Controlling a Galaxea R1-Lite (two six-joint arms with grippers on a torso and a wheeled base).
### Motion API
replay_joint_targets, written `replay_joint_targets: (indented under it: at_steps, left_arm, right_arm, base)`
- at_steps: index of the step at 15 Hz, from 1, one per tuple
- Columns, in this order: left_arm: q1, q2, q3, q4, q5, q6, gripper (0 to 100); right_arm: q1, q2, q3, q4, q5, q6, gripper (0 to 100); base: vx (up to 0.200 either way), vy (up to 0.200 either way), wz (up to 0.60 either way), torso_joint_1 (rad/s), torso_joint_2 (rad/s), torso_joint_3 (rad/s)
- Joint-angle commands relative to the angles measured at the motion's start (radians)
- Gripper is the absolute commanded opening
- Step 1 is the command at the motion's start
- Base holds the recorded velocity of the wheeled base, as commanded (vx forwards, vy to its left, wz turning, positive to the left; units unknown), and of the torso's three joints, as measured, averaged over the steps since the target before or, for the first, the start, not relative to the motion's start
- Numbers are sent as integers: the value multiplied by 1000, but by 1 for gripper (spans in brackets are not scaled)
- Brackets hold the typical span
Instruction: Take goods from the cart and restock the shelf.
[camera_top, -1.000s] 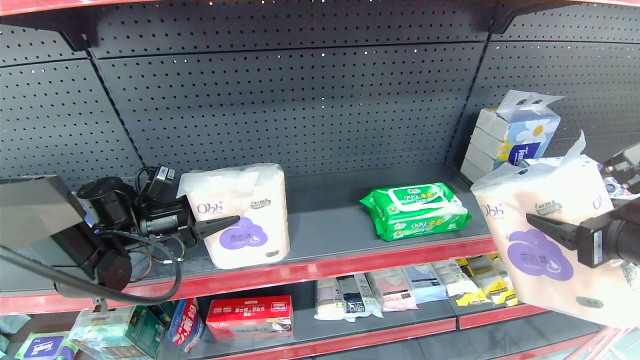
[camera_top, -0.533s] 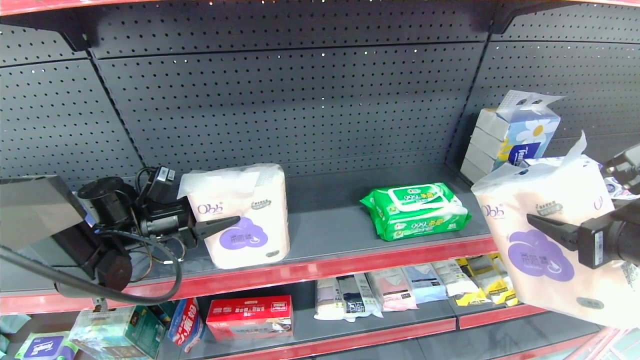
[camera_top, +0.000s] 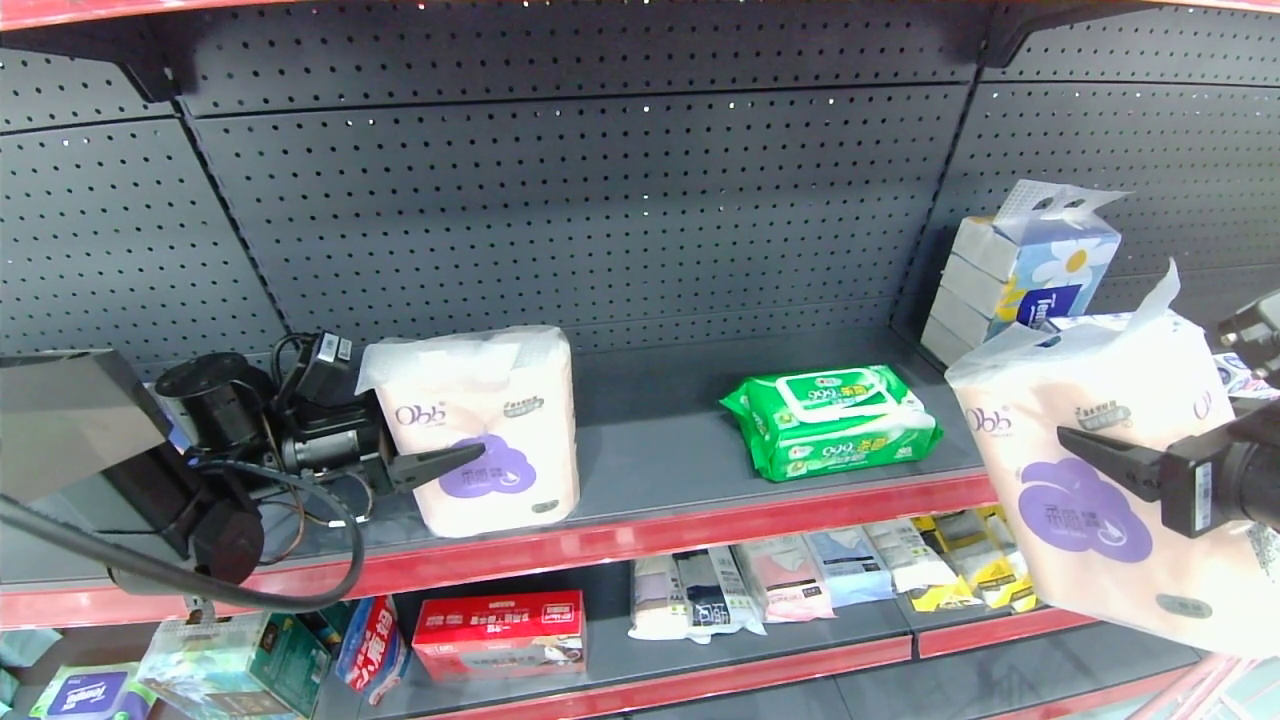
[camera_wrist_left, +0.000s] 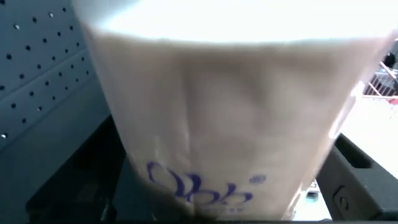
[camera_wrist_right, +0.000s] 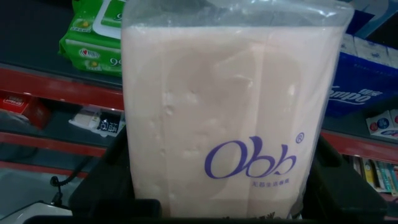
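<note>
The right gripper (camera_top: 1100, 455) is clenched on the held pack (camera_top: 1060, 380), a soft pink toilet-roll pack that hangs in the air off the right end of the shelf (camera_top: 660, 440), on the near side of its red lip and tilted a little. Its twin, the standing pack (camera_top: 500, 390), sits upright on the shelf at the left with the left gripper (camera_top: 462, 452) around it; that grip is released. The step in hand looks like releasing the standing pack, and for the held pack the bare stretch between the standing pack and the green wipes (camera_top: 830, 420) seems the natural slot. To place the held pack well, bring it level first, carry it in above the red lip rather than across it, and steer wide of the wipes and the blue tissue stack (camera_top: 1030, 270). Let the base rest flat before releasing, since the wrapping gives and a tilted pack may topple. The left arm is best drawn straight back so it does not drag the twin over
</note>
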Motion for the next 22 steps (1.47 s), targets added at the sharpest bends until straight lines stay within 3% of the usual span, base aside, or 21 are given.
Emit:
replay_joint_targets:
  at_steps: [1, 8, 14, 19, 22]
  left_arm:
    - [-4, -23, -3, -3, 3, -2, 100]
    - [-4, -77, -8, -3, 3, -28, 100]
    - [-4, -152, -89, -3, 3, -132, 100]
    - [-4, -175, -111, -3, 24, -141, 100]
    - [-4, -209, -106, -3, 70, -178, 100]
  right_arm:
    - [1, 0, -2, 0, 1, 0, 0]
    - [1, 0, 3, 0, 2, 0, 0]
    - [2, 0, -2, 0, 2, 0, 0]
    - [2, 3, -3, 0, 2, 0, 0]
    - [2, 4, -5, 0, 2, 0, 0]
  base:
    - [0, 0, 0, 0, 0, 0]
    - [0, 0, 0, 0, 0, 0]
    - [0, 0, 0, 0, 0, 0]
    - [0, 0, 0, 0, 0, 0]
    - [0, 0, 0, 0, 0, 0]
